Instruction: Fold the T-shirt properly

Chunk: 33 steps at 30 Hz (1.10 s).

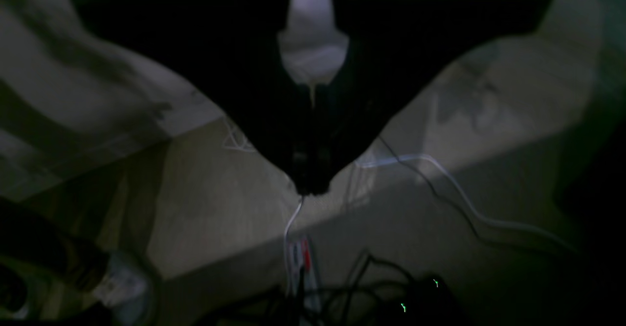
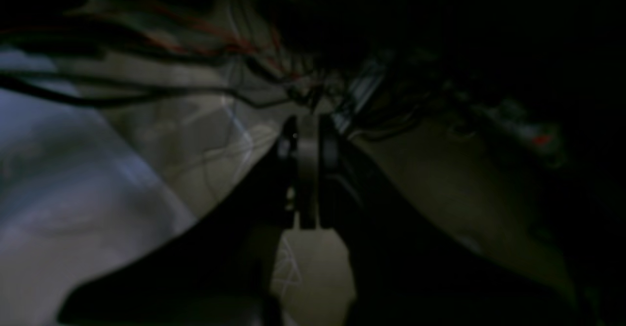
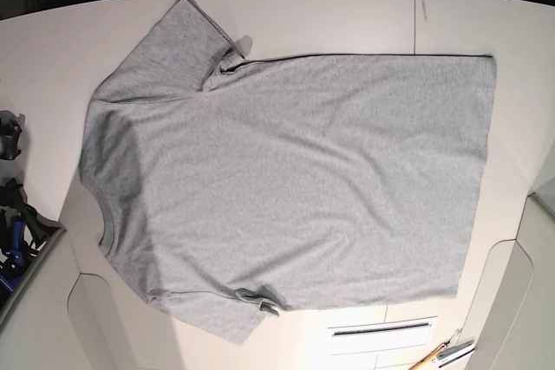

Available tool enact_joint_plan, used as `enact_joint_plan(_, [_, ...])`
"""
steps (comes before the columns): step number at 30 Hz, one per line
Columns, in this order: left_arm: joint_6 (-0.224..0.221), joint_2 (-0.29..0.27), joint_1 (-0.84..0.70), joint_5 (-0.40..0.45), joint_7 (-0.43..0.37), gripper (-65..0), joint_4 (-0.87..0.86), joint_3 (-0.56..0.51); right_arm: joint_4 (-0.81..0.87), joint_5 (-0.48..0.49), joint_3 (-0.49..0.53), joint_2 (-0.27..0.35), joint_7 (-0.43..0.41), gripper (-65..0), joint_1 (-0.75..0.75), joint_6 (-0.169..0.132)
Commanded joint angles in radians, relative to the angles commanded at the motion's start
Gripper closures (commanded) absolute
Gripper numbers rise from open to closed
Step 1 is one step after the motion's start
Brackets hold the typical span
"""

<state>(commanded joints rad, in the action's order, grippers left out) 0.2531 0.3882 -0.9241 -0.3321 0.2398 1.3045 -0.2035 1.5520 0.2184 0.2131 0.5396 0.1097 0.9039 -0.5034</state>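
The T-shirt [image 3: 295, 188] lies flat on the table [image 3: 364, 19], plain side up; neckband at the table's left. Left gripper [image 1: 313, 189] looks clenched on nothing; the right gripper [image 2: 308, 135] I cannot tell.

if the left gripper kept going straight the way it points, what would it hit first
Probably the tangle of cables on the floor: the left gripper, seemingly shut on nothing, points past the table edge. Depth is unclear in this dark view.
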Motion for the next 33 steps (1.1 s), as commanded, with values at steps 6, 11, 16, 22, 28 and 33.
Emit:
enact_joint_plan(6, [0.001,0.008,-0.121,-0.001,0.048,0.0,0.231,0.146,0.214,0.125,-0.167,0.014,0.011,0.0,0.115,-0.067])
enact_joint_plan(11, [0.001,0.008,-0.196,-0.001,0.130,0.0,0.447,0.284,0.341,0.285,-0.322,0.014,0.074,0.0,0.121,-0.070])
enact_joint_plan(16, [-0.034,0.008,-0.217,-0.001,0.196,0.0,0.636,0.410,0.400,0.412,-0.442,0.011,0.083,0.0,0.101,-0.069])
enact_joint_plan(22, [-0.130,0.009,-0.217,-0.019,0.199,-4.0,0.770,0.526,0.399,0.441,-0.513,-0.014,0.149,-8.8,0.006,0.042])
enact_joint_plan(28, [-0.130,0.013,-0.183,-0.053,0.198,-33.3,0.785,0.563,0.390,0.440,-0.514,-0.045,0.234,-31.3,-0.072,0.239])
enact_joint_plan(33, [-0.130,0.031,-0.118,-0.059,0.199,-33.3,0.780,0.563,0.348,0.428,-0.514,-0.044,0.245,-33.0,-0.107,0.297])
